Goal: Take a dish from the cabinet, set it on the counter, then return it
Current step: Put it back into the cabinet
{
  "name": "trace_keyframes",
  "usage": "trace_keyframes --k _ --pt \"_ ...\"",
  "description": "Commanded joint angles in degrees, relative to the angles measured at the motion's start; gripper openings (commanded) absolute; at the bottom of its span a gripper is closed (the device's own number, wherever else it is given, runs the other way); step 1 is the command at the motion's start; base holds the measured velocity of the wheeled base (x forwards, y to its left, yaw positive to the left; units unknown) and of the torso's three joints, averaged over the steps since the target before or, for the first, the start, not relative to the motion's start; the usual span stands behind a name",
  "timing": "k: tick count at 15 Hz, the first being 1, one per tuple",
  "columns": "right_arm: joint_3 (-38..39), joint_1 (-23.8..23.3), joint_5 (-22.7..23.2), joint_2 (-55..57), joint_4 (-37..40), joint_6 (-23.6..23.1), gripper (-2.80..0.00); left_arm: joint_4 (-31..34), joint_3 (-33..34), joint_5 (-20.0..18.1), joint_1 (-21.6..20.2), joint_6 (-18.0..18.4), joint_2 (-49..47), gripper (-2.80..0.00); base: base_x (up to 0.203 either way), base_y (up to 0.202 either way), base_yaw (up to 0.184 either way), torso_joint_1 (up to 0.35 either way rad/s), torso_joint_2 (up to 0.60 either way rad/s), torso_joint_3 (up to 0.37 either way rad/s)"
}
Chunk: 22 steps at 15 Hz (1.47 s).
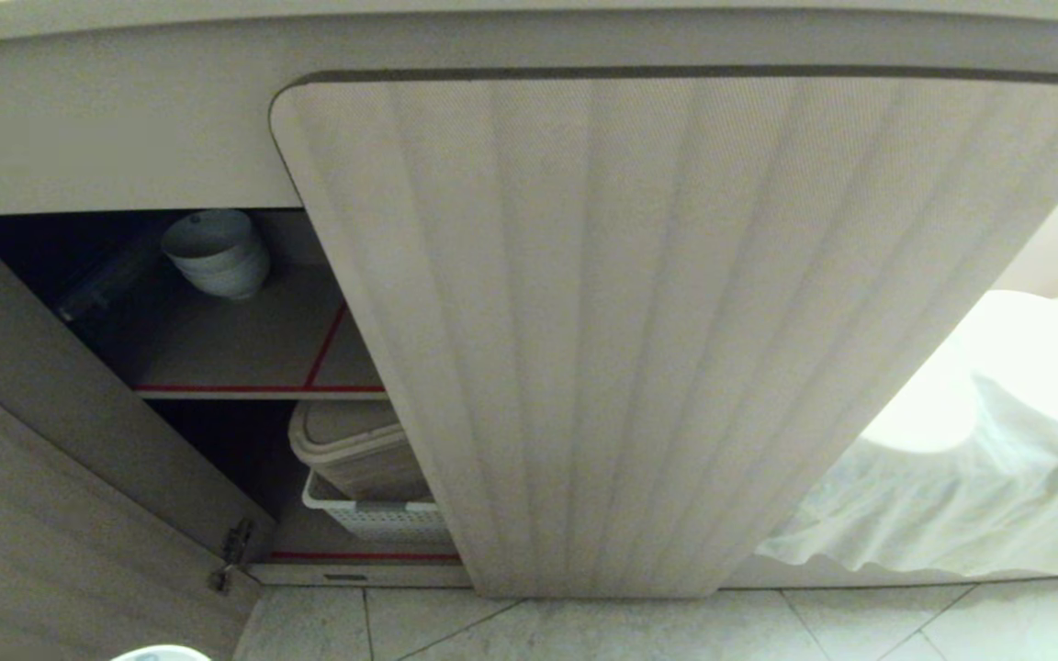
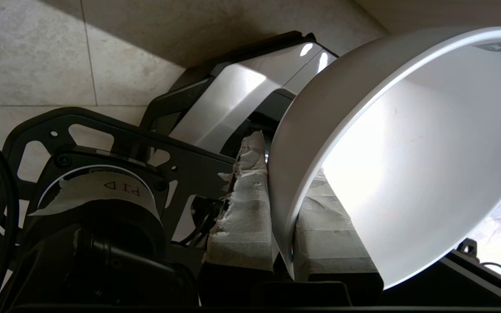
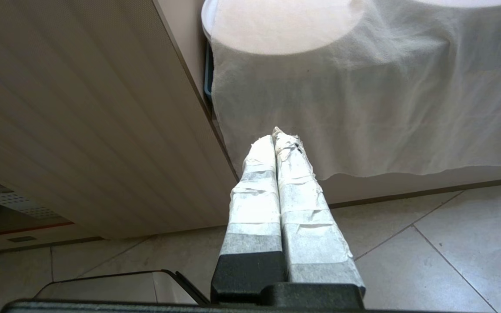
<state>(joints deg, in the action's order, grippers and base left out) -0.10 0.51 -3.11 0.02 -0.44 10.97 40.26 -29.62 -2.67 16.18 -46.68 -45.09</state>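
Left wrist view shows our left gripper (image 2: 283,217) clamped on the wall of the dish (image 2: 407,152), one padded finger (image 2: 244,208) outside, one inside, low above the floor tiles (image 2: 37,52). We judge it stiff, slick, breakable; the rim pinch suits it.

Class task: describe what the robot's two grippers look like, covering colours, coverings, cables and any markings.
Both grippers have black bases and long fingers wrapped in frayed white tape, seen on the left gripper and the right gripper. A torn white label reading "PID" and a black cable show beside the left one.
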Motion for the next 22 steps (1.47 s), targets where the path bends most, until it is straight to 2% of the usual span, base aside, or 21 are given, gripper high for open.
trace_keyframes --k 1,6,11,20,22 --pt "0.0 0.0 0.0 0.0 -0.1 0.0 -2.80 -0.9 0.0 0.3 -0.1 -2.5 -1.2 -2.80 0.000 0.000 0.000 0.000 0.00 0.000" --pt "0.0 0.0 0.0 0.0 0.0 0.0 -2.80 -6.2 0.1 0.8 -0.1 -9.1 -4.7 -2.80 0.000 0.000 0.000 0.000 0.00 0.000" --pt "0.0 0.0 0.0 0.0 0.0 0.1 -2.80 -10.4 0.3 0.8 -0.4 -14.1 -6.5 -2.80 0.000 0.000 0.000 0.000 0.00 0.000" --pt "0.0 0.0 0.0 0.0 0.0 0.1 -2.80 -21.0 -0.8 1.6 -5.7 -14.3 -19.7 -2.80 0.000 0.000 0.000 0.000 0.00 0.000" --pt "0.0 0.0 0.0 0.0 0.0 0.1 -2.80 -25.0 -1.0 1.7 -6.1 -14.4 -21.9 -2.80 0.000 0.000 0.000 0.000 0.00 0.000"
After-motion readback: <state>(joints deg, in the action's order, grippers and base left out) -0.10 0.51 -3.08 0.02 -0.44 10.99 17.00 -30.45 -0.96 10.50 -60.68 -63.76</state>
